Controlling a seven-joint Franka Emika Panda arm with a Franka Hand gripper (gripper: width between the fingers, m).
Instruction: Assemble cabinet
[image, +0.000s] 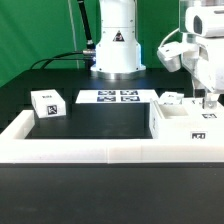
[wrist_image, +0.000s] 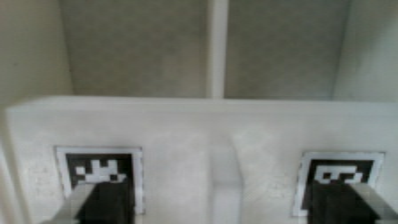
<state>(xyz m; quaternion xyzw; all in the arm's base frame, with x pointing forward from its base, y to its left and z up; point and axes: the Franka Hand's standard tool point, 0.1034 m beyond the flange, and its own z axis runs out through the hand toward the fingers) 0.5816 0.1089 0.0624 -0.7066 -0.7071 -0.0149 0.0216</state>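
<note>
Hovering at the far right corner of the body (image: 185, 128), the gripper (image: 206, 101) points straight down with its tips just above, perhaps touching, the back wall; the exterior view does not settle which. The body, an open box, sits at that view's right, pressed into the corner of the rail (image: 90, 150). In the wrist view the fingers (wrist_image: 93, 208) stand wide apart at either side, with a thin raised ridge between them on the white wall (wrist_image: 214, 125) with its two tags (wrist_image: 100, 168); they hold nothing. That wall seems to run from finger to finger, but the ridge looks to lie across the line on which the jaws close rather than along it. By my reading, a grasp on the ridge, which needs no turn of the wrist, or else a push is meant. One block (image: 47, 103) lies well apart at the exterior view's left, past the marker board (image: 108, 97); a second block (image: 172, 98) lies just behind the body, near the hand.
</note>
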